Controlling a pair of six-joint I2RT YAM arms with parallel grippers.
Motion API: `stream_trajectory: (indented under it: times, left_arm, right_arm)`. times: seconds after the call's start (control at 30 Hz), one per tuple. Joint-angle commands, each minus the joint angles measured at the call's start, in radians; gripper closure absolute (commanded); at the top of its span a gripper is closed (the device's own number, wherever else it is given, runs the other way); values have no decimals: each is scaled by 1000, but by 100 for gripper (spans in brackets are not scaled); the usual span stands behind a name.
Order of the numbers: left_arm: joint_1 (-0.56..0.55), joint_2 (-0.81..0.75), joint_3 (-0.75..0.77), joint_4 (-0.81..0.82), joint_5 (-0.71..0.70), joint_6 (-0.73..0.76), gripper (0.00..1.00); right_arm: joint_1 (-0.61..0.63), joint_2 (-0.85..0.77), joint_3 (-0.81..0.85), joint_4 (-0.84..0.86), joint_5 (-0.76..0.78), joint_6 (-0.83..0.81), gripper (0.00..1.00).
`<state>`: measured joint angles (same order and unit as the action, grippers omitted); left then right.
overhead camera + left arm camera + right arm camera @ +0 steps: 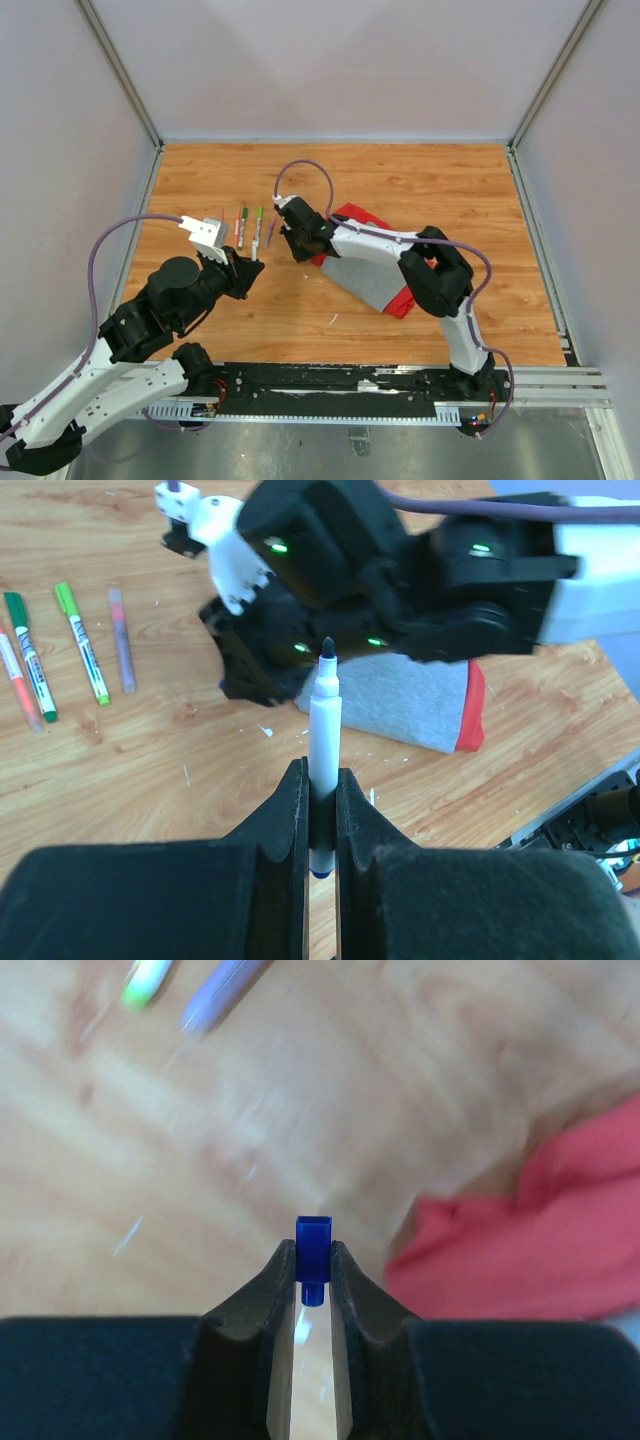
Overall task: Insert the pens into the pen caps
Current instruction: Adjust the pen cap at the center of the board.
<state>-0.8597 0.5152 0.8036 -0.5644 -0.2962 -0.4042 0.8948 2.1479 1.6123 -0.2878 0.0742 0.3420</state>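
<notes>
Up front, the left gripper is clamped on a blue-ended pen, tip raised, seemingly to offer it for capping. Well below, the right gripper pinches a blue cap, not yet fitted. Farther back, spare pens lie flat near the cloth.

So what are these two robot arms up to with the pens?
They are putting caps on marker pens. The left gripper is clamped on a white pen, holding it with its dark tip bare and pointing toward the other arm. The right gripper pinches a small blue cap low over the table, well away from that tip, and the cap is not on yet. Five more pens lie side by side on the wooden table, and a red-and-grey cloth lies beneath the right arm.
</notes>
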Motion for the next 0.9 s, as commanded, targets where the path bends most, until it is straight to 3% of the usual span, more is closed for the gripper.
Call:
stream_trajectory:
  times: [0.0,0.23,0.47,0.87]
  left_arm:
    - [4,12,2,16,-20,9,99]
    - [4,83,76,-27,-30,34,99]
    - [4,84,69,-35,-49,69,100]
    - [4,51,8,14,-52,65,99]
  right_arm:
    - [74,-218,-184,77,-85,-78,99]
    - [163,-459,-501,-21,-29,4,100]
    - [236,-633,-670,-148,25,122,99]
    - [260,-575,-693,-240,24,197,97]
